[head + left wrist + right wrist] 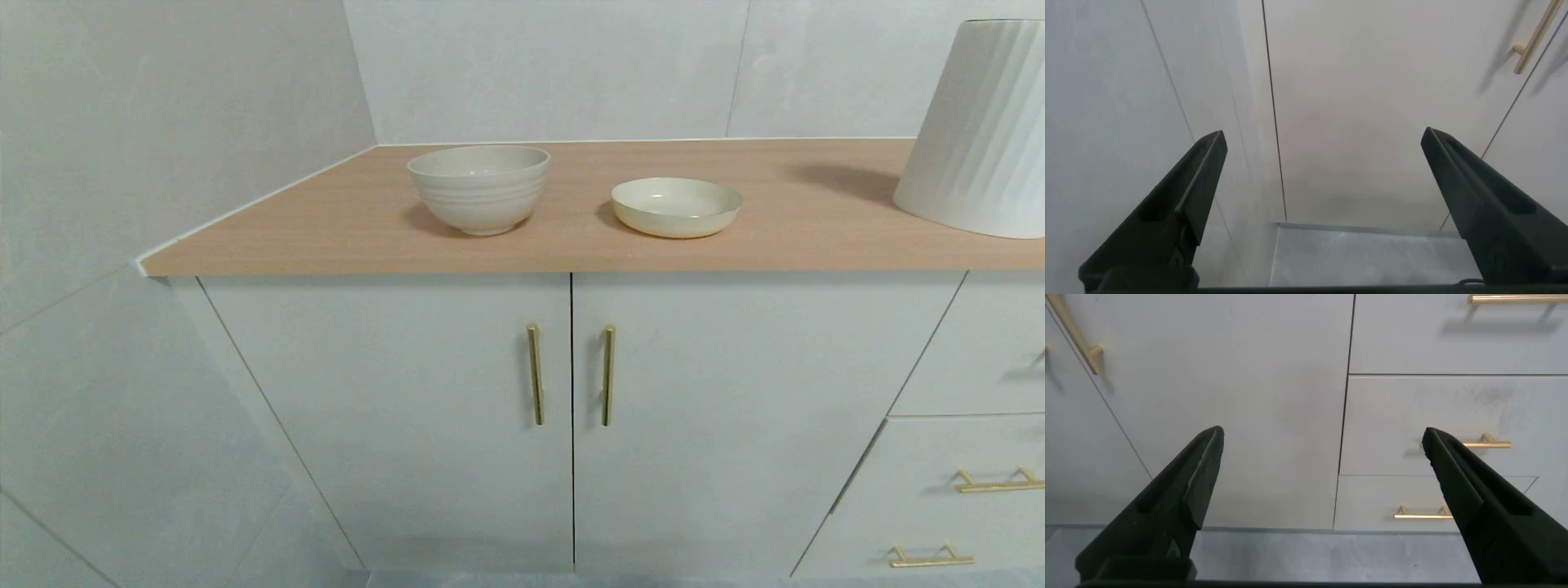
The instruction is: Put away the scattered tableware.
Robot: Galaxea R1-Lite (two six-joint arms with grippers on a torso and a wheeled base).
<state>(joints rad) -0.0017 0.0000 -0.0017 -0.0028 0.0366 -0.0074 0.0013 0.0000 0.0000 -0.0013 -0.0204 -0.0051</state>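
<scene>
A bowl (pixel 478 188) and a shallow dish (pixel 676 207) sit apart on the tabletop (pixel 326 237), above closed doors (pixel 408 408), likely their storage. The left end effector (pixel 1323 139) and right end effector (pixel 1323 434) hang low before the cabinet, spread wide and empty, probably ready for the handles (pixel 535 373).

A wooden desk (pixel 784 237) runs into a corner of pale tiled wall (pixel 571 65). At its right end stands a white ribbed shade (pixel 980 131), wider at the base than at the top. Under the desk are two white doors, the left door (pixel 392 425) and the right door (pixel 735 425), both shut. Each has an upright brass handle (pixel 535 374) just beside the seam. To their right sit stacked drawers (pixel 939 498) with horizontal brass pulls (pixel 998 482). Grey floor (pixel 1355 253) lies below.
</scene>
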